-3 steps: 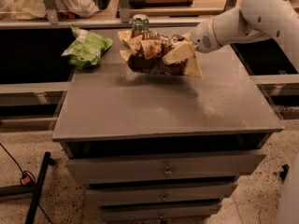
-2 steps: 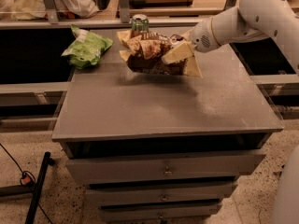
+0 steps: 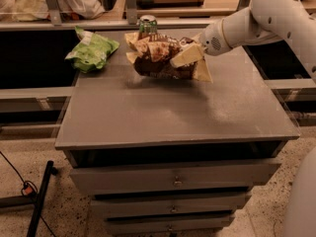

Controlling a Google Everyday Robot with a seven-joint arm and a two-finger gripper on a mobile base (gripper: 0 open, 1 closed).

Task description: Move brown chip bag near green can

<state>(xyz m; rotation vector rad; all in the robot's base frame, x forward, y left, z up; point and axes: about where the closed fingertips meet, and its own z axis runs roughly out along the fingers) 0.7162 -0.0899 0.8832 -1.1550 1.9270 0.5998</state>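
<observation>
The brown chip bag (image 3: pixel 157 57), dark brown and cream foil, hangs crumpled just above the back middle of the grey table (image 3: pixel 173 112). My gripper (image 3: pixel 186 56) reaches in from the right on a white arm and is opening at the bag's right end. The green can (image 3: pixel 147 25) stands upright right behind the bag's left part, with only its silver top and upper side showing; whether it touches the bag is hidden.
A bright-green snack bag (image 3: pixel 92 50) lies at the table's back left corner. A rail with upright posts (image 3: pixel 129 4) runs behind the table. Drawers (image 3: pixel 173 180) sit below the front edge. A black cable and a pole lie on the floor at left.
</observation>
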